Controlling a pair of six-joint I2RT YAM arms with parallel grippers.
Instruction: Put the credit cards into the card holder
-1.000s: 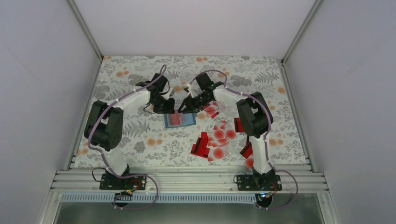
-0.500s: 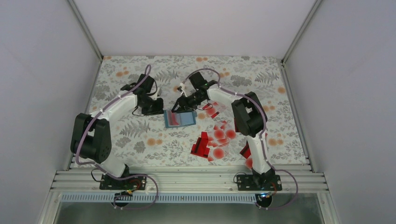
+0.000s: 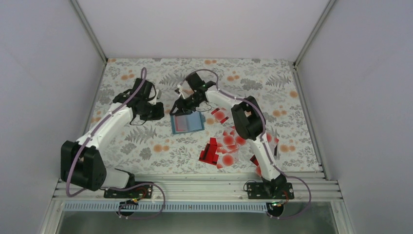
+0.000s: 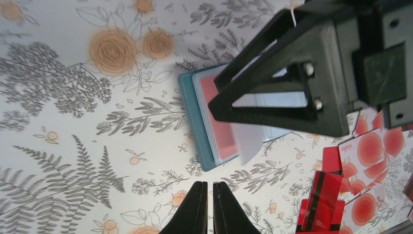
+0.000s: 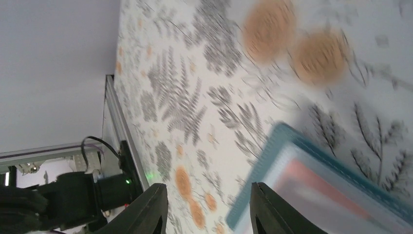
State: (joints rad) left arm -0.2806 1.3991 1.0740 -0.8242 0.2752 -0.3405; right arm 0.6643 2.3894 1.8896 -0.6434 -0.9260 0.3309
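Card holder (image 3: pixel 187 123) lies open mid-frame; my right gripper (image 3: pixel 178 109), spread and empty, reaches over its upper-left corner; my left gripper (image 4: pixel 210 185) sits left, pinched closed, empty.

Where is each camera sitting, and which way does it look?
Top external: high behind the bases, looking down on the table; left arm and right arm show.
Left wrist: above the card holder, looking down; shut left gripper shows.
Right wrist: low, facing the card holder's corner; open right gripper shows.
All share the card holder.
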